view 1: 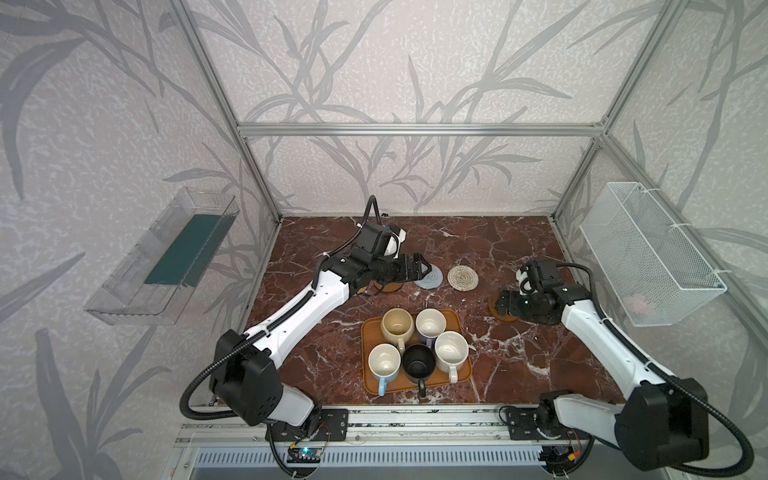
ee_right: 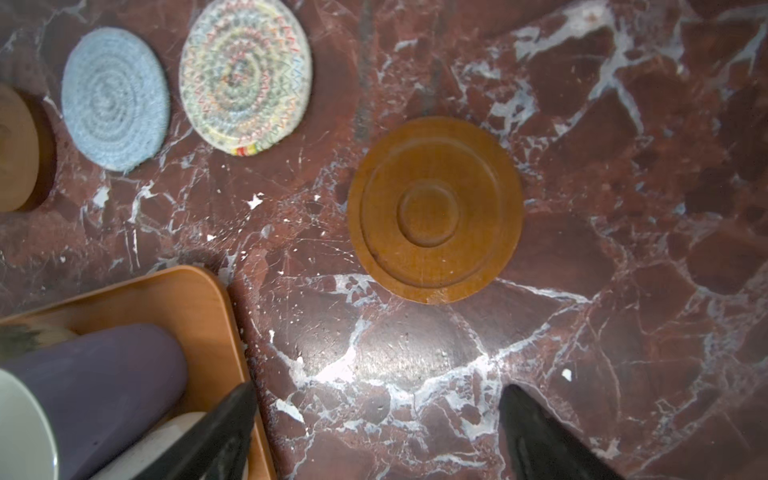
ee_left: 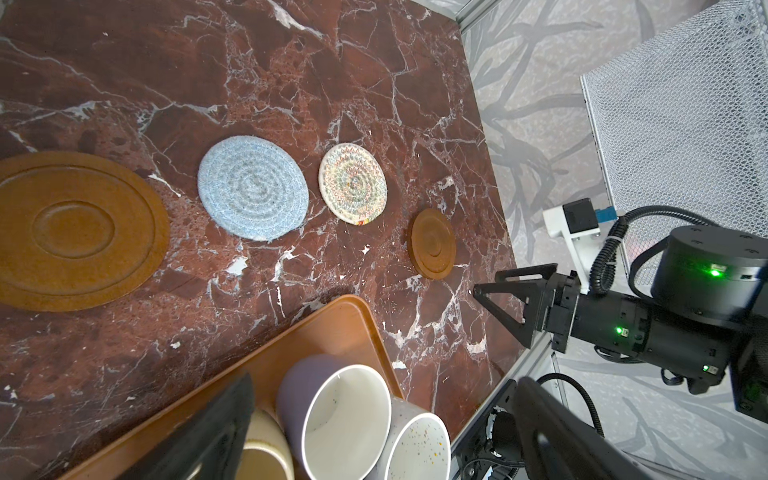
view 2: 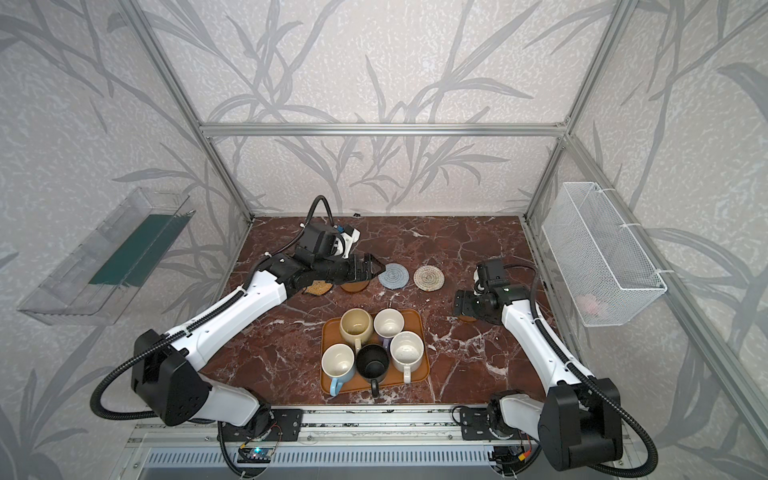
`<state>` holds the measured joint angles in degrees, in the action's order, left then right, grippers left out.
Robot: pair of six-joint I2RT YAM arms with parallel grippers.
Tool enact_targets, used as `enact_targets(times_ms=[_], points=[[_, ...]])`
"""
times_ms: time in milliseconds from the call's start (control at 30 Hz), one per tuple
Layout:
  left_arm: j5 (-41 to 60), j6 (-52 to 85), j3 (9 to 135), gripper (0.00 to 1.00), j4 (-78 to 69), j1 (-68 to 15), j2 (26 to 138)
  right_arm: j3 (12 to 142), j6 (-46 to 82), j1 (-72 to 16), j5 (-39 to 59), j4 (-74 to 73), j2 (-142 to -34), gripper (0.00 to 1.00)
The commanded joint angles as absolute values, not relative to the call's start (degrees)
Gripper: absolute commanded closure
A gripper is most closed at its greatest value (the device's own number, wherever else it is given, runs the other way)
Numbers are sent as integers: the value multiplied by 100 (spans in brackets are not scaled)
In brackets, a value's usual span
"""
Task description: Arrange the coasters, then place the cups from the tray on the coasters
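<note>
Toward 6 o'clock on the table, tray (view 1: 369, 332) held all five cups (view 1: 418, 365). Blue-grey coaster (view 1: 430, 277) and cream coaster (view 1: 463, 276) lay at tray's 12 o'clock, brown coaster (ee_right: 434, 210) at 2 o'clock. Left gripper (view 1: 424, 266) hung above blue-grey coaster's 9 o'clock edge, jaws spread, empty. Right gripper (ee_right: 379, 387) near brown coaster, jaws apart, empty.
</note>
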<state>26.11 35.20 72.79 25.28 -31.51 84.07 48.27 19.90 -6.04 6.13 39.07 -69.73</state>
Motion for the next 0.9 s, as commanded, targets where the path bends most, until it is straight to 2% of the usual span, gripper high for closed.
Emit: enact_targets(times_ms=[0, 100, 267, 567, 867], points=[[2654, 3734, 7148, 1, 2383, -3206, 8349, 4694, 2052, -354, 508, 3465, -7156, 15], [2688, 3925, 6987, 1, 2037, -3234, 8347, 4746, 1942, -134, 472, 3503, -7529, 15], [2140, 3836, 6963, 1, 2035, -3305, 8215, 5007, 1862, 41, 384, 3630, -8084, 20], [2266, 3823, 6952, 1, 1911, -3314, 8323, 5447, 1749, 71, -180, 3666, -8767, 32], [2273, 3683, 6952, 1, 1945, -3307, 8323, 5919, 1590, 79, -67, 3780, -9435, 35]])
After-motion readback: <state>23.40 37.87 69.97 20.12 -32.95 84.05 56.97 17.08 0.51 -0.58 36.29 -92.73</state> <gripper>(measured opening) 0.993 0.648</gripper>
